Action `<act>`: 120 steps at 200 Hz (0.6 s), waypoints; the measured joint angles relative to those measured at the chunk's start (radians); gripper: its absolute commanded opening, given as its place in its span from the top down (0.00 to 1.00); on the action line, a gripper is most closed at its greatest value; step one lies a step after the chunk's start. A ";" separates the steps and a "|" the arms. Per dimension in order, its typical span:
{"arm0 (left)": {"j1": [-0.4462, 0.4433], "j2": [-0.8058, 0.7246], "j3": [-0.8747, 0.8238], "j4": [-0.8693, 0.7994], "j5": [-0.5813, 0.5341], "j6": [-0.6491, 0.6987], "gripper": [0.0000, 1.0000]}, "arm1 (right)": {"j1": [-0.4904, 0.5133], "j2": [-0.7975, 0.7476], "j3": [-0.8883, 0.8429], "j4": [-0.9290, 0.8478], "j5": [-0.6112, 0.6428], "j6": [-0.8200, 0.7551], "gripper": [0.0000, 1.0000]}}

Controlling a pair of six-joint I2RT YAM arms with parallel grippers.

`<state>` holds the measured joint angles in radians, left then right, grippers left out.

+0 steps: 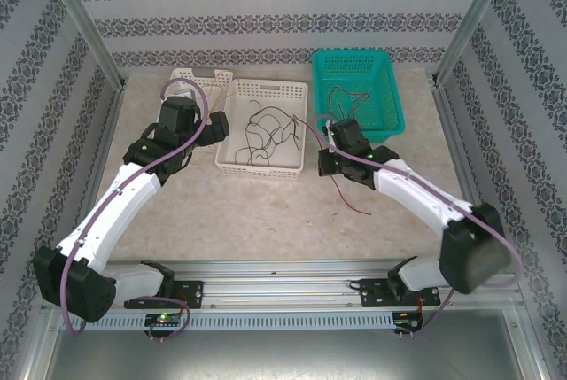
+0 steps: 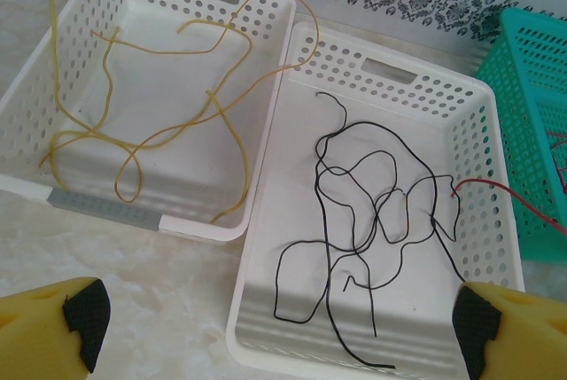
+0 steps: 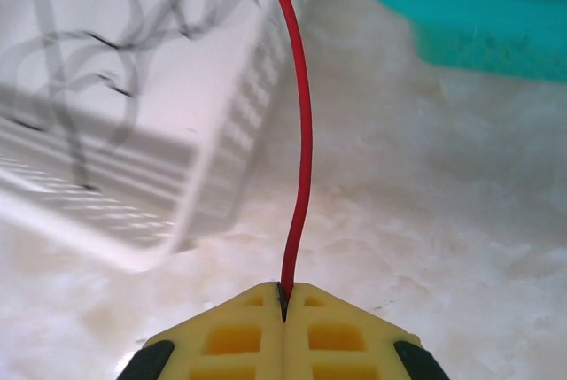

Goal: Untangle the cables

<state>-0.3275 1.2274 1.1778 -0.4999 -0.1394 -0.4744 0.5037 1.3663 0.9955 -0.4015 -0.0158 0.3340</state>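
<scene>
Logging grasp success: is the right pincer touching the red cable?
Touching. The right wrist view shows the red cable pinched in the closed seam of the right pincer, rising straight out from it.

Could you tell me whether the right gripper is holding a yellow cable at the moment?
No, the right gripper is pinched shut on a red cable, not a yellow one.

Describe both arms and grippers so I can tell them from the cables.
The left arm and right arm have white shells with black joint housings, and a thick purple cable runs along each. The left gripper has yellow fingers with black pads; the right gripper has yellow fingers with square recesses.
</scene>
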 measured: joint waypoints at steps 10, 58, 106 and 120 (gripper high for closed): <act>0.000 0.000 0.000 0.000 0.000 0.000 0.00 | 0.009 -0.053 0.020 -0.024 -0.004 0.001 1.00; 0.000 0.000 0.000 0.000 0.004 0.000 0.00 | 0.003 -0.193 0.188 -0.188 0.070 -0.006 1.00; 0.000 0.008 0.000 0.006 0.058 -0.002 0.00 | -0.163 -0.199 0.369 -0.346 0.140 -0.067 1.00; 0.000 0.023 0.000 0.016 0.086 -0.008 0.00 | -0.194 -0.163 0.425 -0.396 0.147 -0.087 1.00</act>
<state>-0.3279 1.2499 1.1782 -0.4835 -0.0536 -0.4820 0.3099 1.2034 1.4204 -0.7975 0.1314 0.2474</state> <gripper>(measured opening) 0.999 0.045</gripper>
